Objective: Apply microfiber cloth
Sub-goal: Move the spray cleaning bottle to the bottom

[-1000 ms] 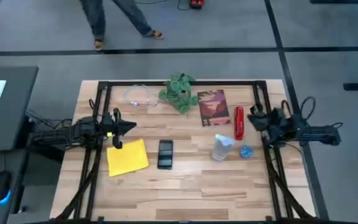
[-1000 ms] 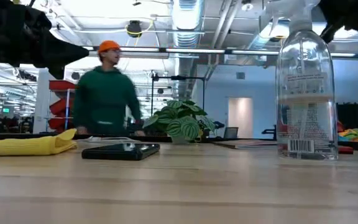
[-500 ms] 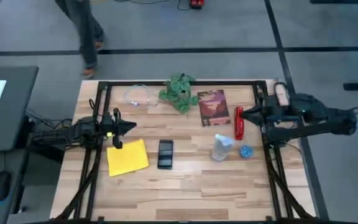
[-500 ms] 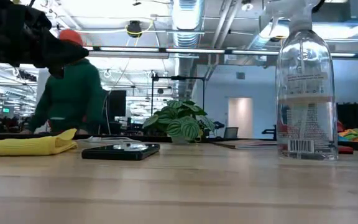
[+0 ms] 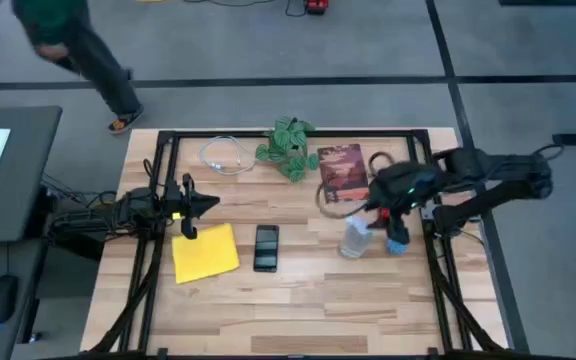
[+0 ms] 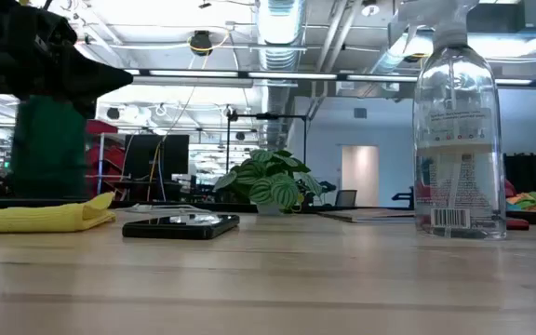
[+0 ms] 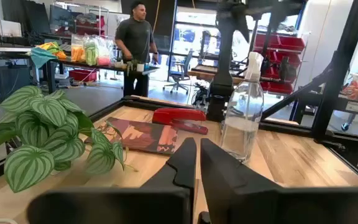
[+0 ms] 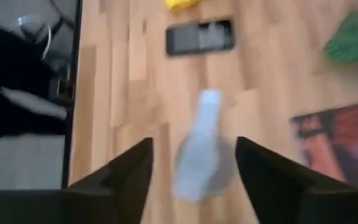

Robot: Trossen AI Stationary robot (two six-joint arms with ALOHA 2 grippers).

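2 arms dividing the work: right gripper (image 5: 371, 214), fingers spread, hovering over the spray bottle (image 5: 355, 238) as if readying a grasp, left gripper (image 5: 200, 205), fingers pressed together, waiting beside the microfiber cloth (image 5: 206, 252) lying flat near the smartphone (image 5: 266, 247).

The left arm lies level at about nine o'clock on the tabletop, reaching inward toward three o'clock. Its dark two-finger left end effector (image 5: 196, 206) hangs in the air with the two fingers (image 7: 185, 163) pressed close together, only a thin slit between them. The right arm comes in from about three o'clock, bent and stretched toward the middle. Its dark right end effector (image 5: 363, 207) is raised, its fingers (image 8: 129, 171) spread wide apart and gripping nothing.
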